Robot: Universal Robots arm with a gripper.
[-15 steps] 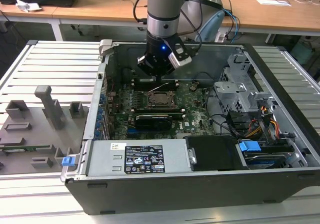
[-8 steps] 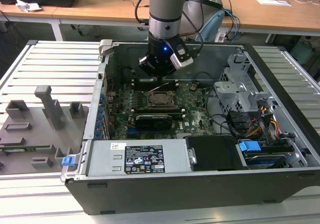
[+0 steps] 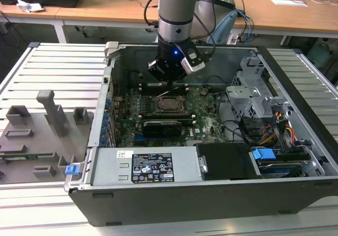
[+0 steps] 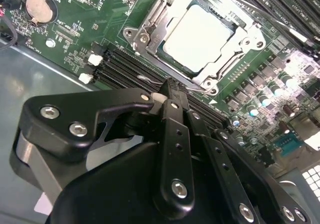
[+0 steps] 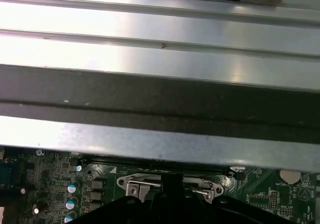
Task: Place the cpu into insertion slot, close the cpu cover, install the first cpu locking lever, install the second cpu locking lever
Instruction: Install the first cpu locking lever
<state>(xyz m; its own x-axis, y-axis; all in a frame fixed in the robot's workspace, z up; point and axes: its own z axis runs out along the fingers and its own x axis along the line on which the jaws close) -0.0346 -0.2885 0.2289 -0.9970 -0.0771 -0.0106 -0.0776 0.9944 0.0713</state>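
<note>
The cpu (image 4: pixel 200 31) lies flat in the insertion slot (image 4: pixel 169 53), its pale silvery top showing through the cut-out of the cpu cover (image 4: pixel 152 16), which is folded down over it. In the exterior view the cpu (image 3: pixel 170 105) sits mid-board inside the open computer case. My gripper (image 4: pixel 169 87) is shut, its black fingertips together just off the socket's near corner. A thin wire locking lever (image 4: pixel 146 77) ends right beside the tips; I cannot tell whether they touch. In the exterior view the gripper (image 3: pixel 168 85) hangs just behind the socket.
Long black memory slots (image 4: pixel 125 66) run beside the socket, and a coin battery (image 4: pixel 39 8) sits further off. A black expansion card (image 3: pixel 161 125), the power supply (image 3: pixel 148 167) and the drive cage (image 3: pixel 253 88) crowd the case. The case wall (image 5: pixel 160 98) is close by.
</note>
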